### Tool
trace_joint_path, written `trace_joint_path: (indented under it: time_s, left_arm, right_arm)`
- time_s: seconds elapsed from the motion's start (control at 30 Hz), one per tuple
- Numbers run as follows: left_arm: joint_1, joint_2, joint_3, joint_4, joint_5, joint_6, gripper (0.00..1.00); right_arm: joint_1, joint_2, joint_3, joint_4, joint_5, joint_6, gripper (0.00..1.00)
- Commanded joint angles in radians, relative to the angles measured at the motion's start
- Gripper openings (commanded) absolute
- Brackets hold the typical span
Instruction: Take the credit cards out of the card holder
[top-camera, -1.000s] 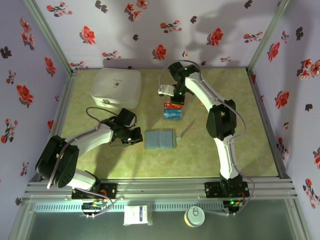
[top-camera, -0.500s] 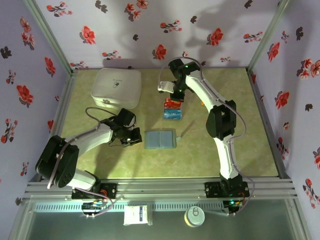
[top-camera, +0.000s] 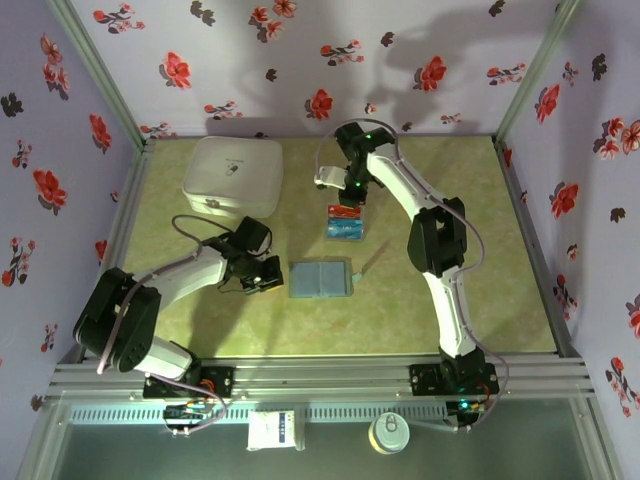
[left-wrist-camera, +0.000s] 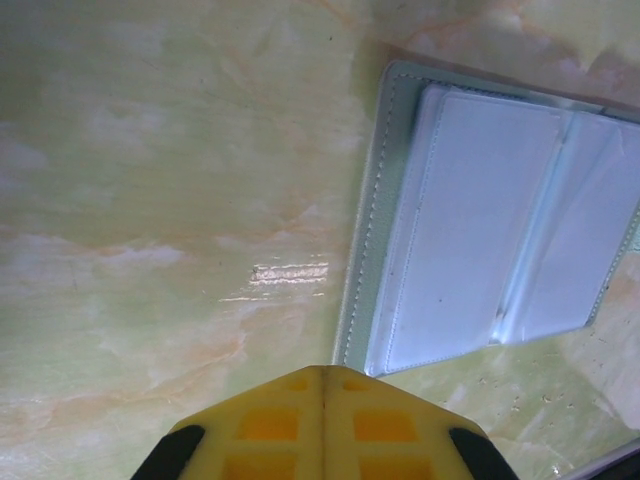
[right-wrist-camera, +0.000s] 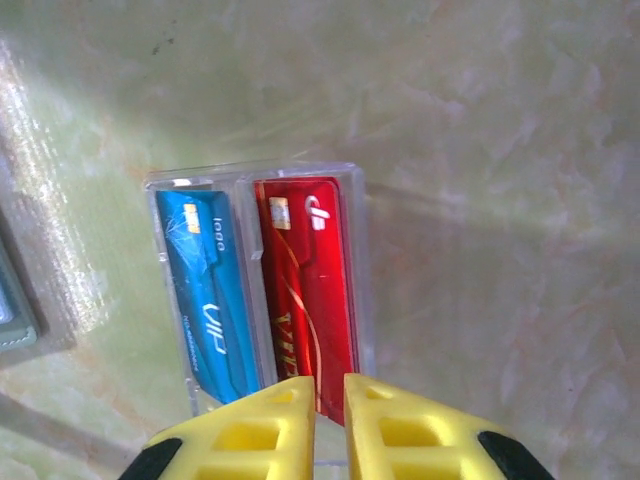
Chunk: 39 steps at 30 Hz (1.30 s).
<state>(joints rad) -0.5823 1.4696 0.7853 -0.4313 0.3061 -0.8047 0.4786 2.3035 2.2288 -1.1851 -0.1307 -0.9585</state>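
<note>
The card holder (top-camera: 321, 279) lies open and flat near the middle of the table (top-camera: 470, 300). The left gripper (top-camera: 272, 275) sits just to its left, jaws pressed shut on nothing. Farther off, a blue card (right-wrist-camera: 210, 300) and a red card (right-wrist-camera: 305, 290) lie side by side in a clear sleeve (right-wrist-camera: 362, 260). The right gripper (right-wrist-camera: 329, 420) hangs by one end of them, its jaws a narrow slit apart and empty.

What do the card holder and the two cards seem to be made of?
Card holder: probably soft faux leather, matte, with a stitched edge; its inner pockets look like glossy clear plastic. Blue card and red card: likely glossy plastic, with printed lettering.
</note>
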Motion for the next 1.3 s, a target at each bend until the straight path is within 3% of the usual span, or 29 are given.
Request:
trace_joint_path:
  time_s: [0.0, 0.2, 0.57, 0.67, 0.97, 1.27]
  left_arm:
    - [0.007, 0.027, 0.038, -0.012, 0.001, 0.015, 0.04]
    - [0.007, 0.050, 0.054, 0.014, 0.012, 0.021, 0.03]
    - [-0.003, 0.100, 0.020, 0.177, 0.078, -0.042, 0.00]
    - [-0.007, 0.109, 0.013, 0.203, 0.085, -0.048, 0.00]
    - [-0.014, 0.133, -0.001, 0.204, 0.050, -0.052, 0.00]
    - [-0.016, 0.155, -0.014, 0.196, 0.042, -0.044, 0.00]
  right_arm:
    - [-0.010, -0.076, -0.036, 0.056, 0.006, 0.067, 0.18]
    - [-0.006, -0.200, -0.207, 0.231, -0.027, 0.296, 0.20]
    - [0.012, -0.526, -0.799, 0.725, -0.312, 1.000, 0.14]
    - [0.036, -0.580, -0.932, 0.832, -0.335, 1.175, 0.14]
    - [0.193, -0.577, -1.102, 0.899, -0.256, 1.540, 0.13]
    - [0.272, -0.502, -1.176, 1.045, -0.296, 1.702, 0.20]
